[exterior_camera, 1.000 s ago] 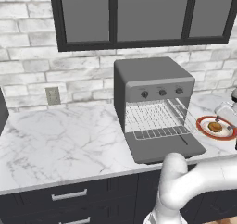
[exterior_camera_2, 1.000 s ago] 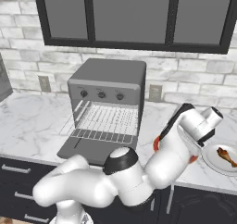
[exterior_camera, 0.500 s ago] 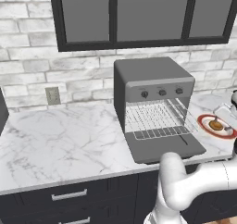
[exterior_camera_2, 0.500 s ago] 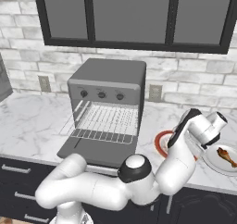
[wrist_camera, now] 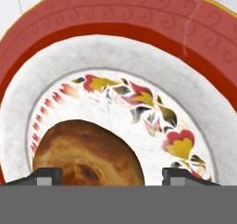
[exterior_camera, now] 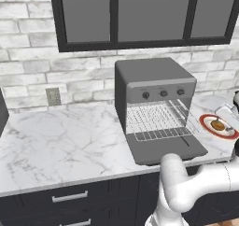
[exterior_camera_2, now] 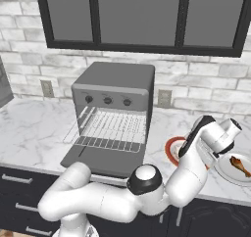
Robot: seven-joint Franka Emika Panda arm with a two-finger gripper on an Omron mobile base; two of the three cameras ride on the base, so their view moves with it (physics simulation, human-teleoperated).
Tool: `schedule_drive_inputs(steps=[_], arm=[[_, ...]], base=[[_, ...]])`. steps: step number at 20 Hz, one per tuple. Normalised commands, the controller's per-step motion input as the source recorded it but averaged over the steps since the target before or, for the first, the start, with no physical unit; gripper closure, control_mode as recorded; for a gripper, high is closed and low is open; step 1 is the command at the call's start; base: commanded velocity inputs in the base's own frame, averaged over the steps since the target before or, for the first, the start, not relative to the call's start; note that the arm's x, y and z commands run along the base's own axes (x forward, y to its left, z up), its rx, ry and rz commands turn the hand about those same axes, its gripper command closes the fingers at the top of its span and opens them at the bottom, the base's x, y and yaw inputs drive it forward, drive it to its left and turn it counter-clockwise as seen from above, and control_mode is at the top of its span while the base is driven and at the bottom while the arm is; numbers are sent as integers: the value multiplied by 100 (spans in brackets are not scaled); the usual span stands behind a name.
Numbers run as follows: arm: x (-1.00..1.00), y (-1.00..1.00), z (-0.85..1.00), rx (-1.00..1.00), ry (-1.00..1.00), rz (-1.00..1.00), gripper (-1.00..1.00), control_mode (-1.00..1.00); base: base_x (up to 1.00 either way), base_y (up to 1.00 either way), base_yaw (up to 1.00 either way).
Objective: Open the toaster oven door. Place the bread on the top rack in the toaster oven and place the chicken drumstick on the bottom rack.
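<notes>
- bread [wrist_camera: 88, 153] lies on a red-rimmed plate [wrist_camera: 115, 38], at 3 o'clock of the toaster oven [exterior_camera: 151, 82] on the table [exterior_camera: 56, 141].
- toaster oven door [exterior_camera: 165, 148] is already down; both racks are bare.
- hand [wrist_camera: 111, 176] hovers low over the bread, fingers wide on either side, not yet gripping.
- chicken drumstick [exterior_camera_2: 238, 164] waits on a second plate.

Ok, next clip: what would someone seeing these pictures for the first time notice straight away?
The dark grey boxy toaster oven on the marble counter, its flat door dropped open and its silvery wire racks bare. To its right the white arm's fingers hang close over a small golden-brown bread piece on a red-rimmed flowered plate. Farther right, a brown chicken drumstick lies on a white plate.
</notes>
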Motion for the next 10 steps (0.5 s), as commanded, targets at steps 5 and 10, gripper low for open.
schedule_drive_inputs(steps=[5, 10], arm=[[-5, 23, -92, -6, 0, -6, 100, -100], [-13, 12, -65, -4, -3, -2, 100, -100]], base=[[0, 0, 0], [0, 0, 0]])
